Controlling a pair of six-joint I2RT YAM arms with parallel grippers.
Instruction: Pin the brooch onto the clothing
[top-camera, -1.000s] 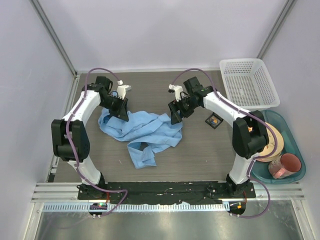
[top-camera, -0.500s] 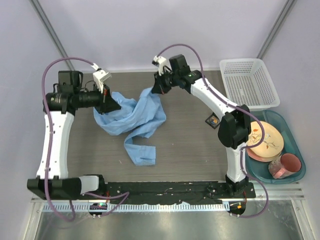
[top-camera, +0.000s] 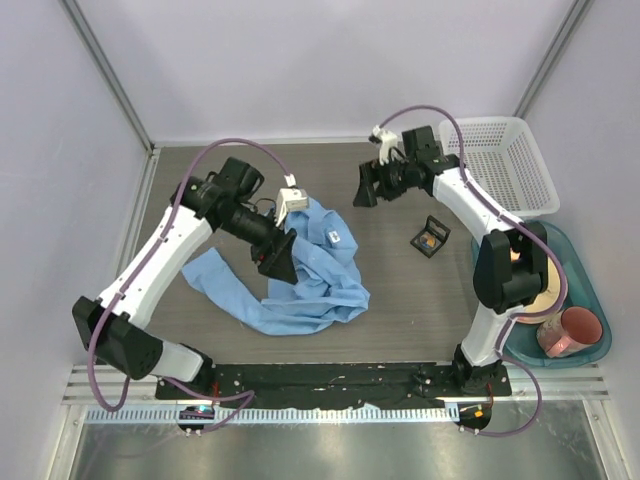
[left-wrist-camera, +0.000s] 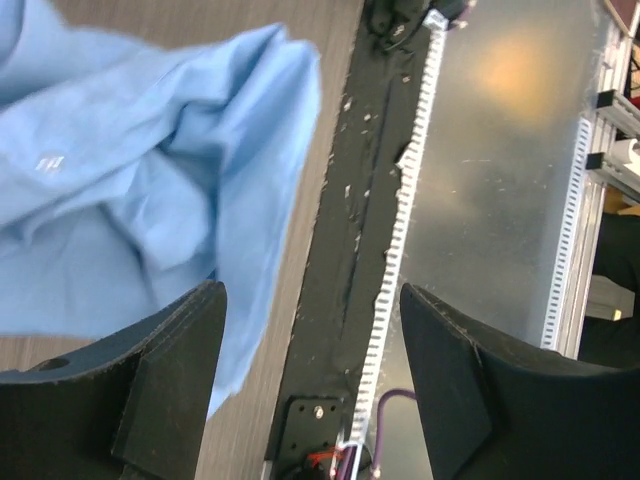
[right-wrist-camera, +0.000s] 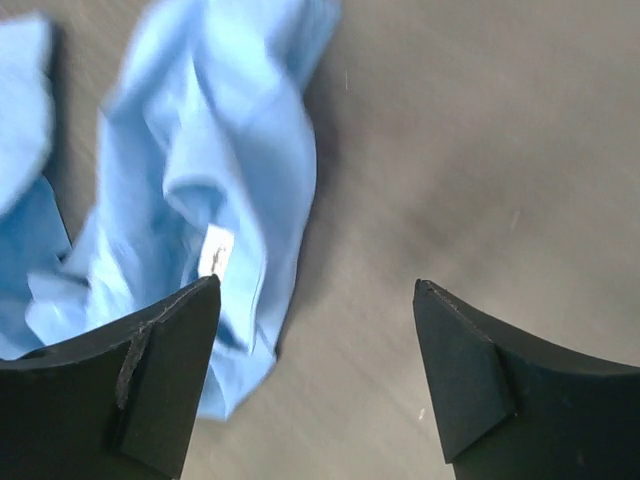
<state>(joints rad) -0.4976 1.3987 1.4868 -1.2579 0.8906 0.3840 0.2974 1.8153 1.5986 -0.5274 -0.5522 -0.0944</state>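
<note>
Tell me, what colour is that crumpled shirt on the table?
The shirt is plain light blue, with no pattern. It shows clearest in the overhead view.

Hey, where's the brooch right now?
In the top view the brooch sits inside the small black case, right of centre, between the blue shirt and the teal tray, not touching the shirt.
</note>
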